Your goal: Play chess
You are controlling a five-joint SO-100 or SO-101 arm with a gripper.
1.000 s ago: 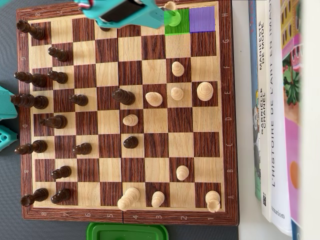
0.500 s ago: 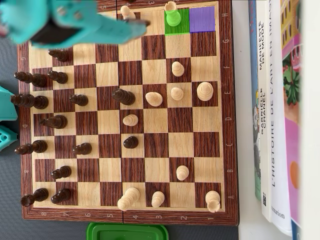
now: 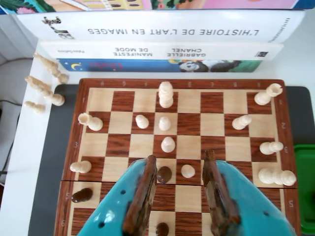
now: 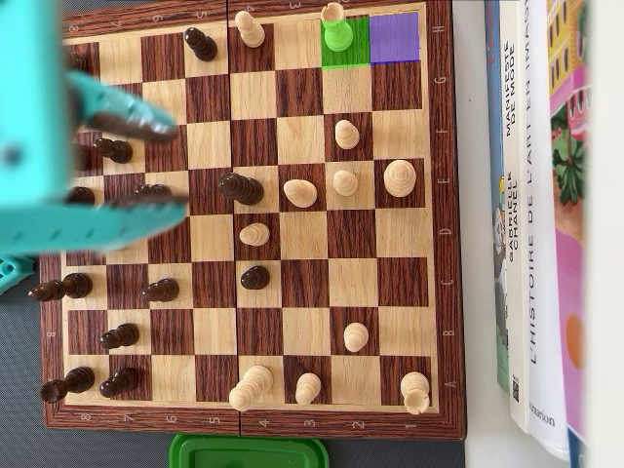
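Note:
The wooden chessboard [image 4: 444, 244] carries dark pieces mostly on its left side and light pieces in the middle and right in the overhead view. My teal gripper [image 4: 178, 164] hovers open over the dark side, its brown fingertips [image 4: 156, 125] spread above dark pawns [image 4: 115, 149]. In the wrist view the gripper [image 3: 179, 161] is open, high over the chessboard [image 3: 74, 147]. A dark piece [image 3: 164, 174] and a light pawn [image 3: 187, 171] show on the squares between its fingers. A green-tinted square holds a light piece [image 4: 337, 37], with an empty purple-tinted square [image 4: 394, 37] beside it.
Books [image 4: 536, 244] lie along the board's right side in the overhead view and at the top of the wrist view [image 3: 162, 32]. Several captured light pieces [image 3: 47, 83] lie off the board on the white table. A green container [image 4: 249, 451] sits against the bottom edge.
The arm has swung from the board's top edge down to its left side in the overhead view, uncovering a dark and a light piece on the top row. No piece moved.

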